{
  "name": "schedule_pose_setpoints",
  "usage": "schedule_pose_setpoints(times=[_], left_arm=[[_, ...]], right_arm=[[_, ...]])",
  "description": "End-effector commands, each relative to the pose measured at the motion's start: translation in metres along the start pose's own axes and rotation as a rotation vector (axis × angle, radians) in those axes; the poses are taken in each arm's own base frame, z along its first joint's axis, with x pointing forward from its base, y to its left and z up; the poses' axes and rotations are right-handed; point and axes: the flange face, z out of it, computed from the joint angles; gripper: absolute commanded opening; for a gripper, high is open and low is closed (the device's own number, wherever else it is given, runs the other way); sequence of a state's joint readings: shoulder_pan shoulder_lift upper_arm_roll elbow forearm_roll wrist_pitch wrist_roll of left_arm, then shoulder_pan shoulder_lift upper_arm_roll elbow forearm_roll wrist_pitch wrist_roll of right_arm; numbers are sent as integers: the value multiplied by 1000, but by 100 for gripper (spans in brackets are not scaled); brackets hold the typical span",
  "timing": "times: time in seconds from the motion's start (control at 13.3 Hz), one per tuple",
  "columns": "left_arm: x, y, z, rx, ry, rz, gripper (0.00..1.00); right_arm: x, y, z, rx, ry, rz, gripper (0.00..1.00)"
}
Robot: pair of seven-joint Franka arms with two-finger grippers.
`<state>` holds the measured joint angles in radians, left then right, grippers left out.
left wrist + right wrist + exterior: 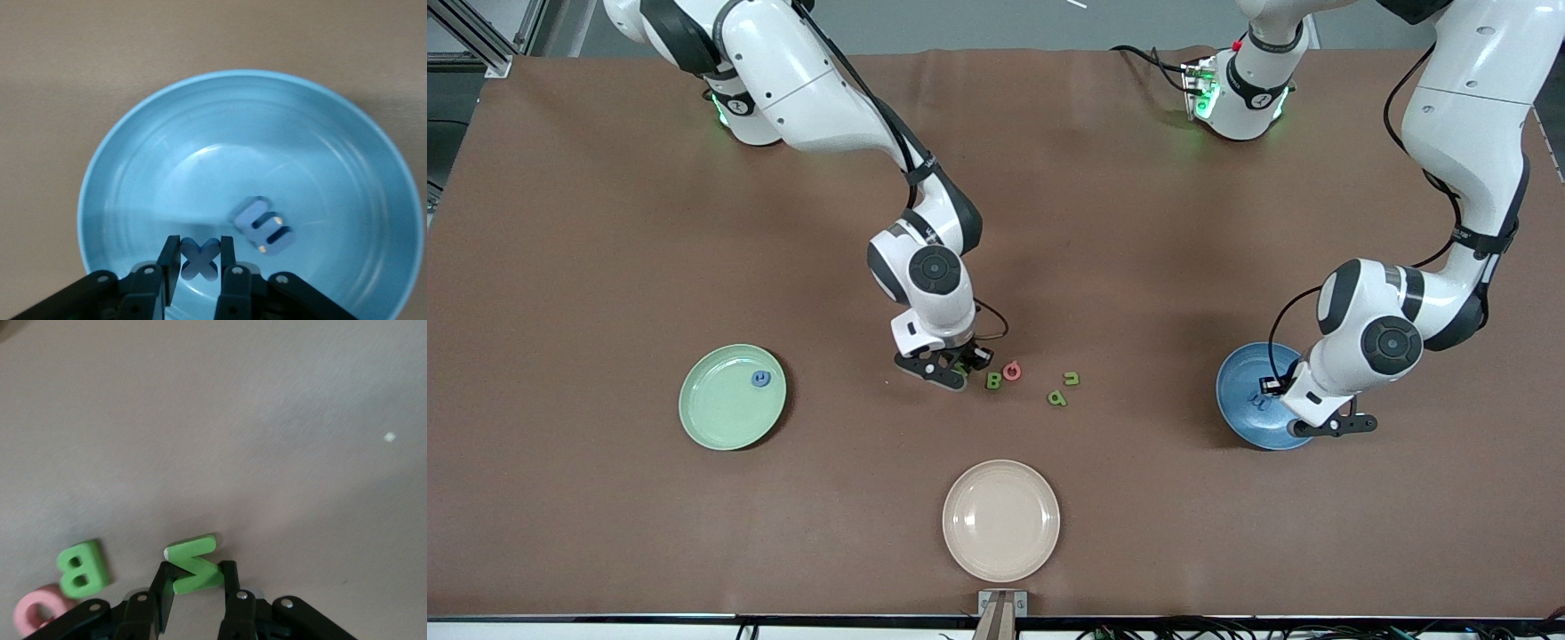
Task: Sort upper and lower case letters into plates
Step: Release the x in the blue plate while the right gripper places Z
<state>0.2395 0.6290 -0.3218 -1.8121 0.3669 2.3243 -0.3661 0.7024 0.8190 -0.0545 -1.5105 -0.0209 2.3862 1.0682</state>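
Cream plate (1001,520) nearest camera; farther than it, right end effector (951,366) pinches green letter (194,563): light, stiff, grip flat sides. Left end effector (200,261) holds blue x (200,259) over blue plate (320,133).

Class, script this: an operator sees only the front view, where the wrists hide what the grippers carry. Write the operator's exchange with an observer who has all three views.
Operator: What is in the right gripper?
Observer: Its fingers are shut on a green zigzag letter, a Z or an N.
Operator: And the left gripper over the blue plate?
Observer: A dark blue x sits gripped between its fingers.
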Motion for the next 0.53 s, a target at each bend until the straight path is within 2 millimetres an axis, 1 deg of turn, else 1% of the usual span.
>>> schedule_pose_setpoints(times=[0.0,0.08,0.15,0.23,0.3,0.45], left_arm=[[-4,-4,-5,14,5,10,88],[-3,-8,-8,14,9,3,100],[-3,-5,-15,12,20,1,100],[-2,2,-23,11,32,-3,100],[-3,17,-35,-3,48,2,100],[-3,40,-50,-29,71,-18,100]], right_arm=[[51,42,-25,-66,-47,-58,0],[67,61,-37,-76,-60,-100,0],[86,87,-48,-76,-68,-132,0],[104,117,-59,-75,-77,-172,0],[117,146,-66,-77,-90,-225,0],[144,214,-75,-75,-115,-309,0]])
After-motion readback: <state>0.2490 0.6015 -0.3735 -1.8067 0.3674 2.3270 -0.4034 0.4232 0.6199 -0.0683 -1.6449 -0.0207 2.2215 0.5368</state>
